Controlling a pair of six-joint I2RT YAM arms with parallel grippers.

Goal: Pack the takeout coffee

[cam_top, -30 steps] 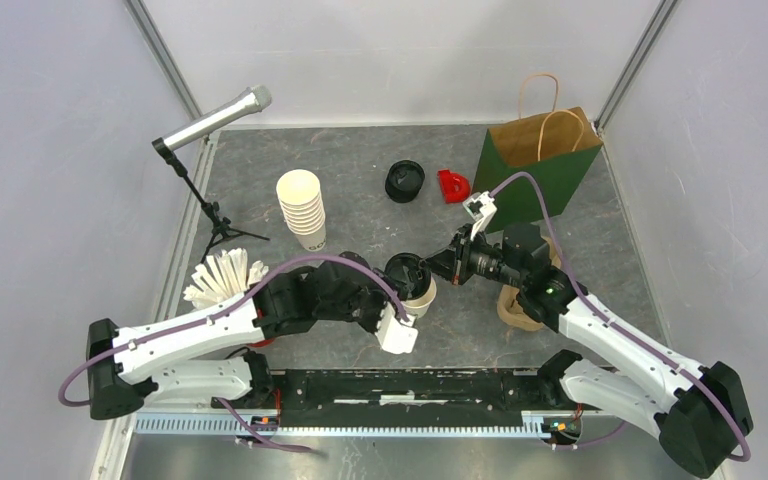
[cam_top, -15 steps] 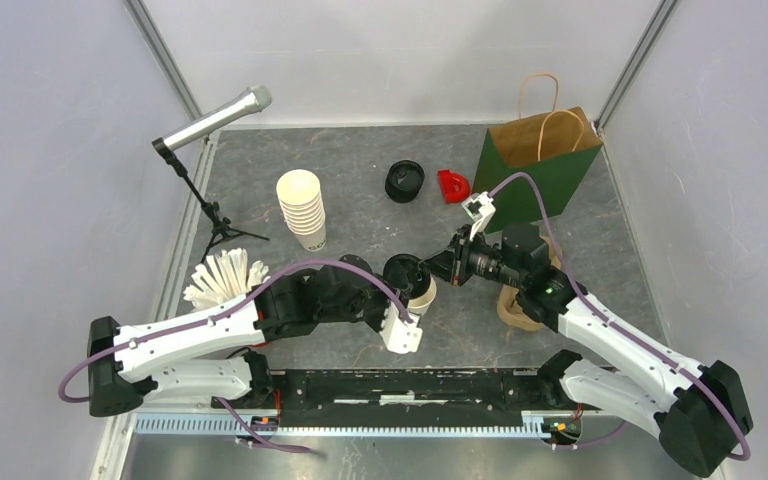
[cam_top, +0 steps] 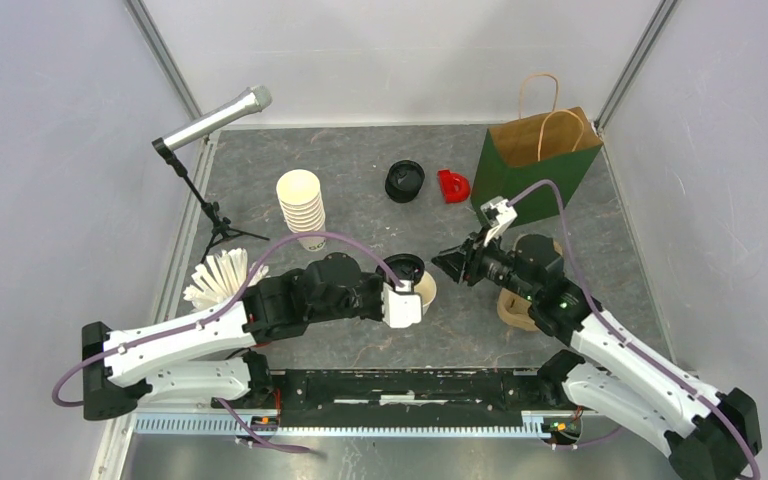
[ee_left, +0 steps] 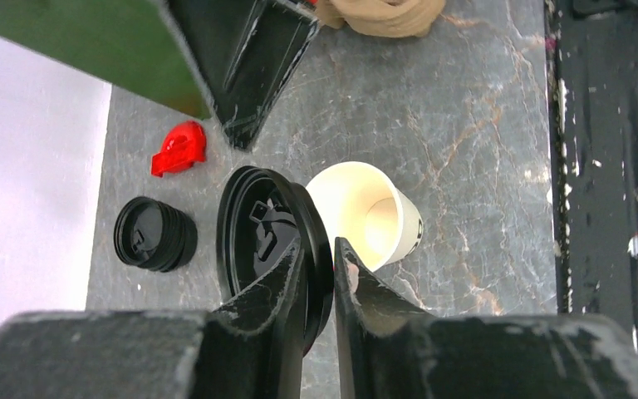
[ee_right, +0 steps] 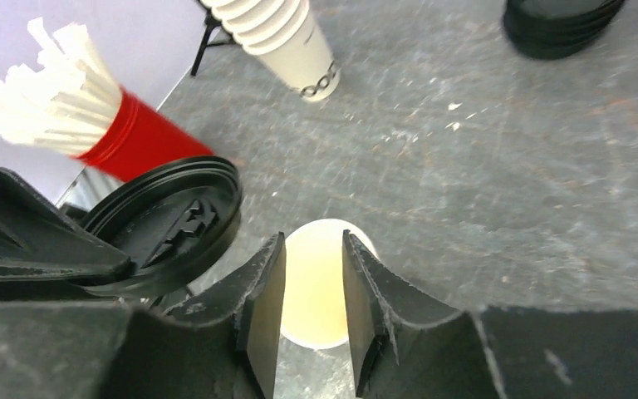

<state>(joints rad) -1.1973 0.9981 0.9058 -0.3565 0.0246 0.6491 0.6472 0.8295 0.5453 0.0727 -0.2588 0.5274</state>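
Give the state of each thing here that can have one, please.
cup, upright, uncovered, empty
lid, off the cup, held on edge by the left gripper
left gripper, shut on the lid
right gripper, open, holding nothing
paper bag, standing, top open
spare lids, stacked, not held

Top camera looks steeply down on the grey marbled table (cam_top: 360,200); wrist cameras — close, facing each other — share a cream paper cup (ee_left: 365,216) and round black plastic lid (ee_left: 257,224).
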